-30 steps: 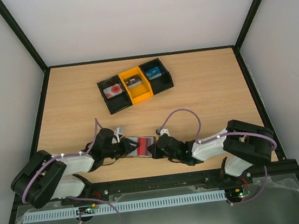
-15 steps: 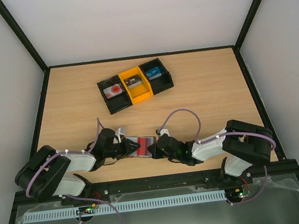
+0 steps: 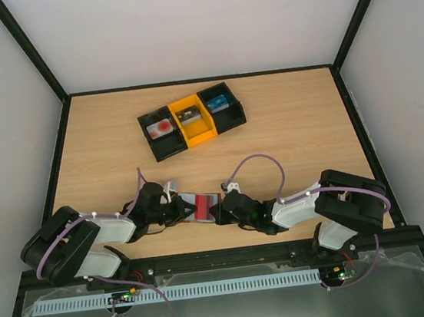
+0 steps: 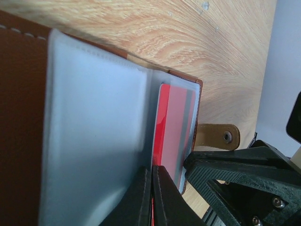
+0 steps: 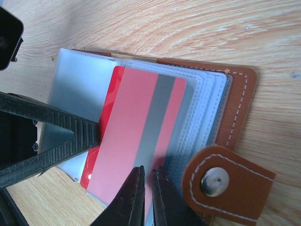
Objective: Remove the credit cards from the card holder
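On table (image 3: 292, 118): red card (image 5: 109, 99) jutting leftward from card holder (image 5: 237, 108).
Clamped by left gripper (image 4: 151, 175); holder sleeve pinched by right gripper (image 5: 146, 178).

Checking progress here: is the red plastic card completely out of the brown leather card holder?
No, the red plastic card sits partly inside a clear pocket of the brown leather card holder.

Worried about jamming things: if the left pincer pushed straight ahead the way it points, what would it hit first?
The red card: the left pincer is shut on its near edge, so it would likely shove the card deeper into the card holder. The right pincer looks just off that line.
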Tool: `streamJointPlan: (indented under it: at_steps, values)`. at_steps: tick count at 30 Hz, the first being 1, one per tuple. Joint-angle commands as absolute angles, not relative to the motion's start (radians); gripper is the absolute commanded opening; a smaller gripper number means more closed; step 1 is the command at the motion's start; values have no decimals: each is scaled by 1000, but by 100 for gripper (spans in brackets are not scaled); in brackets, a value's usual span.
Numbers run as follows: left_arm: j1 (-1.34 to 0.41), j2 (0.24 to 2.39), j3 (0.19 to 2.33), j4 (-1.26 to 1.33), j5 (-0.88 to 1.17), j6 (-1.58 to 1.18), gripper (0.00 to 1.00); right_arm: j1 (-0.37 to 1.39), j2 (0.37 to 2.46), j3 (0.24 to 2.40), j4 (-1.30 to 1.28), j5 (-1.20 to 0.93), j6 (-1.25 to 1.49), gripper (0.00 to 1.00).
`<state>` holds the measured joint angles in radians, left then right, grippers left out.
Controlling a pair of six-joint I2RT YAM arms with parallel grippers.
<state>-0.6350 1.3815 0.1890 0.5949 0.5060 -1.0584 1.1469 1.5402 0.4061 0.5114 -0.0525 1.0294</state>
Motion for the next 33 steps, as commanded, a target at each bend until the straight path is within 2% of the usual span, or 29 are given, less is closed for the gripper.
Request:
streamJointPlan:
  at_steps: [1, 33]
  values:
    - [-643, 1358, 182, 601, 515, -1049, 3, 1151, 1576, 375, 438, -28, 1029, 8]
    - [-584, 1220, 170, 464, 520, -1001, 3, 1152, 1558, 377, 414, -15, 1029, 7]
